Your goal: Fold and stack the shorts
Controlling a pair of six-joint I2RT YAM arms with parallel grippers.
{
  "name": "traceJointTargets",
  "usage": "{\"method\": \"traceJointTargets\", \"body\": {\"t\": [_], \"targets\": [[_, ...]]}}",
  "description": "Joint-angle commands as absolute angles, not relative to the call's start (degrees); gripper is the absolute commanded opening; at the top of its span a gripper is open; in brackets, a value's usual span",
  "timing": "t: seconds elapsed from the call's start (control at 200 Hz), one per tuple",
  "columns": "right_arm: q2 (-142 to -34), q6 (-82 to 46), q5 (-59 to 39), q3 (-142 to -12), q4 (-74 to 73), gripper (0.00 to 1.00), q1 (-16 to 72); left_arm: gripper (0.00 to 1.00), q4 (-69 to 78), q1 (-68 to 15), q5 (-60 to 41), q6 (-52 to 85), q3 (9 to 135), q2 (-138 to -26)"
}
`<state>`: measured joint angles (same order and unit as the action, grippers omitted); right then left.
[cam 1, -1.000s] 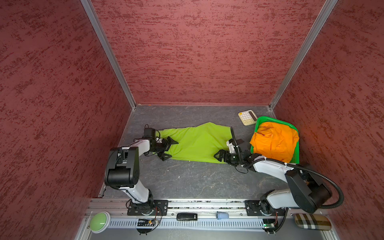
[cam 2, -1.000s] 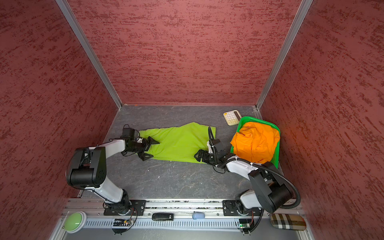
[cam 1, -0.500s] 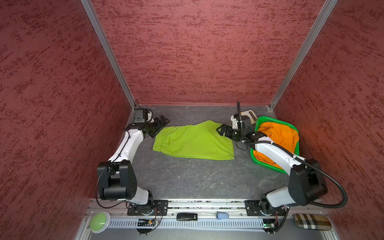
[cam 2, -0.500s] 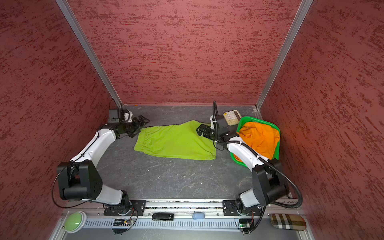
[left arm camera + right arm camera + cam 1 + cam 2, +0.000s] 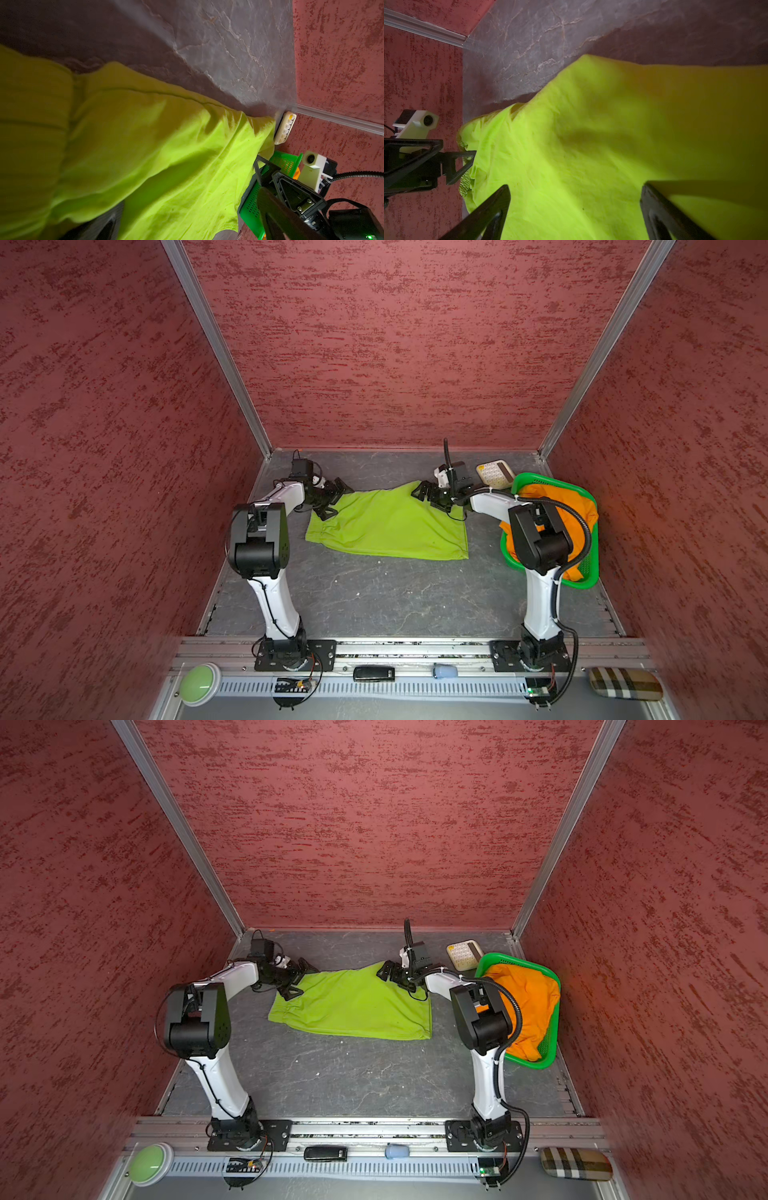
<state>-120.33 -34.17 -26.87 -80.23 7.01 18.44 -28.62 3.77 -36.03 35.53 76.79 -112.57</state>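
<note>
- Lime green shorts (image 5: 386,526) lay flattened across the middle of the grey table (image 5: 374,597), with the waistband end toward the left arm.
- The left gripper (image 5: 337,501) sat at the far waistband corner, jaws spread and released. Whether a fingertip touched the cloth could not be told.
- The right gripper (image 5: 429,497) hung over the far right corner, jaws wide apart, grasping nothing.
- Orange shorts (image 5: 548,492) filled the green basket (image 5: 582,583) on the right, partly hidden behind the right arm.
- A pale keypad device (image 5: 494,472) lay farthest back, its keys too small to read.

Lime green shorts (image 5: 353,1006) lie spread flat (slightly wrinkled); orange shorts (image 5: 536,990) heaped in the basket (image 5: 536,1063).
</note>
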Motion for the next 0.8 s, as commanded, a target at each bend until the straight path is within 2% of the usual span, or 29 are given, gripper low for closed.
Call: {"method": "traceJointTargets", "body": {"t": [0.0, 0.245, 0.401, 0.466, 0.631, 0.792], "targets": [[-122.0, -32.5, -29.0, -81.3, 4.8, 0.99, 15.0, 0.99, -29.0, 7.2, -35.4, 35.2, 76.6, -115.4], [-121.8, -27.6, -28.2, -80.8, 8.7, 0.99, 11.4, 0.99, -30.4, 11.1, -34.8, 33.7, 77.7, -119.8], [-118.3, -27.3, -28.7, -81.0, 10.1, 0.99, 11.8, 0.99, -32.7, 9.5, -37.8, 32.4, 83.7, -113.4], [-115.3, -26.9, -28.4, -80.1, 11.1, 0.99, 12.2, 0.99, -39.1, 9.4, -32.6, 28.5, 88.4, -109.6], [-106.8, -26.7, -26.3, -73.6, 12.2, 0.99, 13.8, 0.99, -52.8, 11.4, -8.5, 18.1, 93.1, -105.7], [-101.5, -26.0, -24.7, -66.1, 12.3, 0.99, 15.9, 0.99, -55.4, 14.0, -7.9, 14.4, 89.2, -108.4]]}}
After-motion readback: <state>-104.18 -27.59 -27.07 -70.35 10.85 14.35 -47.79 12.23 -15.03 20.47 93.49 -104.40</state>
